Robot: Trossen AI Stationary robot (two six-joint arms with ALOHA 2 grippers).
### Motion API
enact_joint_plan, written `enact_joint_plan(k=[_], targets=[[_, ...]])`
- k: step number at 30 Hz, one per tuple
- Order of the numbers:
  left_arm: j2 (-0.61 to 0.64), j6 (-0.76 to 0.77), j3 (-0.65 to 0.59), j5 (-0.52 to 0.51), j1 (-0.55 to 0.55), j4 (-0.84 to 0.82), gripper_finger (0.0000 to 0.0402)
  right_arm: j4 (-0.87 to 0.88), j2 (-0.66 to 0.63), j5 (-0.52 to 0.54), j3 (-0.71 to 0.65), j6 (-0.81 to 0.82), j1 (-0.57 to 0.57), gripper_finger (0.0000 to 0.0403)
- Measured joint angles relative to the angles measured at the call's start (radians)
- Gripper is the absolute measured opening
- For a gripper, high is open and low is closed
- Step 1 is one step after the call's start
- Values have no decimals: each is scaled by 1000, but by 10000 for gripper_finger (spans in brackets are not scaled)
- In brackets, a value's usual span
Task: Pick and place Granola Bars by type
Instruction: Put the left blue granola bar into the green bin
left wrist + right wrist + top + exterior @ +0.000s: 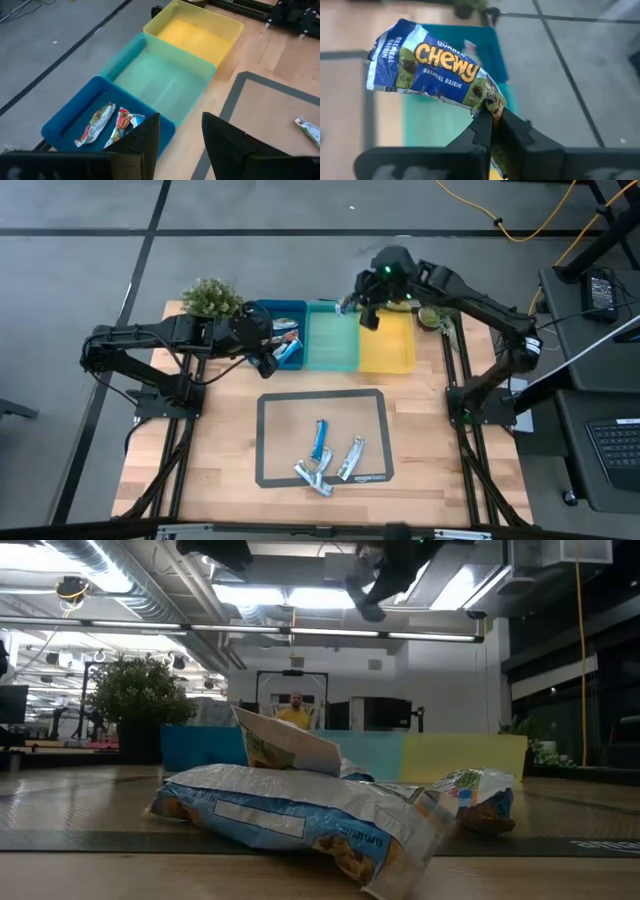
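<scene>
Step in hand: placing; blue-wrapped bar carried to bins.
Right arm stretched across table's far edge; right gripper (352, 302) raised over teal bin (331, 340), near its far rim beside yellow bin (388, 352).
Left arm folded at blue bin (283, 310); left gripper (181, 131) spread, empty, above its near corner.
Right fingers pressed together, pinching blue-wrapped bar (432, 65) by one end; wrapper hangs free.
Next move, likely: lower over teal bin, release.
Four loose bars (330, 458) remain on grey-bordered mat (262, 440); two multicoloured bars (107, 122) lie in blue bin.
</scene>
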State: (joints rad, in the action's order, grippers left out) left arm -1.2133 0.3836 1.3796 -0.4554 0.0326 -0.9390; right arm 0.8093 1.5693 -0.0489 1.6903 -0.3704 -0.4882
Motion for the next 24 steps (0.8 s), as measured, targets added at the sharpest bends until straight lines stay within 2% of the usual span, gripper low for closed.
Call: enact_joint_plan(k=[7, 10, 15, 24], targets=[[0, 23, 0, -39, 0, 0, 139, 75, 160, -2, 231, -29, -95, 33], [0, 23, 0, -55, 0, 0, 139, 96, 221, -49, 287, -32, -119, 34], [0, 26, 0, -70, 0, 0, 139, 107, 292, -128, 265, -26, -148, 34], [0, 26, 0, -71, 0, 0, 139, 120, 416, -137, 213, -32, -130, 34]])
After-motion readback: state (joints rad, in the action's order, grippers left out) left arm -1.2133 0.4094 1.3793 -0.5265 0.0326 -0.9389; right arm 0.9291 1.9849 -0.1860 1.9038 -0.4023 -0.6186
